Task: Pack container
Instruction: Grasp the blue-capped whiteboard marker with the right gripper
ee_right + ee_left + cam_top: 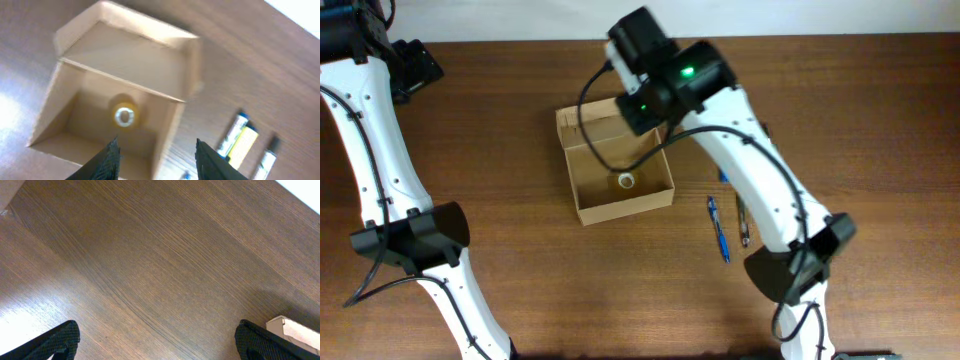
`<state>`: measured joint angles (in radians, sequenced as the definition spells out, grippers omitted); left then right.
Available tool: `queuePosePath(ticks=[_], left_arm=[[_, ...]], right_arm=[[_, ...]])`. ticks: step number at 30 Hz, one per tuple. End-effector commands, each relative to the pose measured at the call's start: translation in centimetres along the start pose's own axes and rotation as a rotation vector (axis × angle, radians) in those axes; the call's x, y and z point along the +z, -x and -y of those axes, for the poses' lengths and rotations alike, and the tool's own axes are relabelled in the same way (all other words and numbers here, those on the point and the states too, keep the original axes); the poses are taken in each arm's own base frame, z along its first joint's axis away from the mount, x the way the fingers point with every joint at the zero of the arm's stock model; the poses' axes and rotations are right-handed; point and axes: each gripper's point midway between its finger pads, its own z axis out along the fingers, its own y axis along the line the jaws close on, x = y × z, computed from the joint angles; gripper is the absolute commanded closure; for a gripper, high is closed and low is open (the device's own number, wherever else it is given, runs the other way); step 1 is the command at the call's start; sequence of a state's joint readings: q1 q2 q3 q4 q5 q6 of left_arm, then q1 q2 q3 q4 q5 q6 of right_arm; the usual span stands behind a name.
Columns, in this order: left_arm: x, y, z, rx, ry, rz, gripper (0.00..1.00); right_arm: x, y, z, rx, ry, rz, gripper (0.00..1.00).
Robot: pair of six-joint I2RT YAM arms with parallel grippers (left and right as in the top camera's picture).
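This looks like a robotics lab or test station, not a home. A white left arm (380, 150) and a white right arm (760, 170) stand at a wood-grain bench (500, 120). Black cables (582, 105) run loose along them, and a green light (688, 72) glows on the right wrist. A plain cardboard box (625, 207) and a few pens (720, 230) lie on the bench. A pale strip (520, 18) shows past its far edge.

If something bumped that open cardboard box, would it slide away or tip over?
Probably slides easily: the box looks like thin cardboard holding only one small round item, so it is likely light. Its wide flat base on the smooth table makes tipping unlikely. The raised lid flap would probably bend if pressed.
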<state>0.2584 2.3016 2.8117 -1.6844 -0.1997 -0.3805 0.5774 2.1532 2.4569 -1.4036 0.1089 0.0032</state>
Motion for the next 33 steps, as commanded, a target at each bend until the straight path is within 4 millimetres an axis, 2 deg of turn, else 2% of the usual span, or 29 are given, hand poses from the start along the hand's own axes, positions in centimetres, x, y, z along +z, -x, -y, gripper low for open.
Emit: queuePosePath(ticks=[1, 3, 6, 12, 17, 22, 31, 33], left_arm=[[0.3, 0.1, -0.4, 0.013, 0.017, 0.000, 0.00], [0.3, 0.1, -0.4, 0.013, 0.017, -0.001, 0.00], [0.3, 0.1, -0.4, 0.013, 0.017, -0.001, 0.00], [0.3, 0.1, -0.4, 0.013, 0.017, 0.000, 0.00], [0.3, 0.1, -0.4, 0.013, 0.017, -0.001, 0.00], [0.3, 0.1, -0.4, 0.013, 0.017, 0.000, 0.00], [0.3, 0.1, -0.4, 0.013, 0.017, -0.001, 0.00], [0.3, 0.1, -0.4, 0.013, 0.017, 0.000, 0.00]], right_arm=[[1.6, -1.5, 5.8, 0.169, -0.106, -0.061, 0.56], [3.3, -3.0, 8.3, 0.276, -0.122, -0.113, 0.57], [6.4, -5.9, 10.8, 0.408, -0.081, -0.212, 0.60], [11.7, -10.7, 13.8, 0.548, -0.047, -0.328, 0.61], [15.5, -14.5, 13.8, 0.599, -0.002, -0.394, 0.62], [17.8, -16.8, 13.0, 0.597, 0.003, -0.423, 0.61], [19.9, -19.2, 11.6, 0.604, 0.040, -0.448, 0.62], [20.1, -19.3, 11.5, 0.604, 0.039, -0.446, 0.67]])
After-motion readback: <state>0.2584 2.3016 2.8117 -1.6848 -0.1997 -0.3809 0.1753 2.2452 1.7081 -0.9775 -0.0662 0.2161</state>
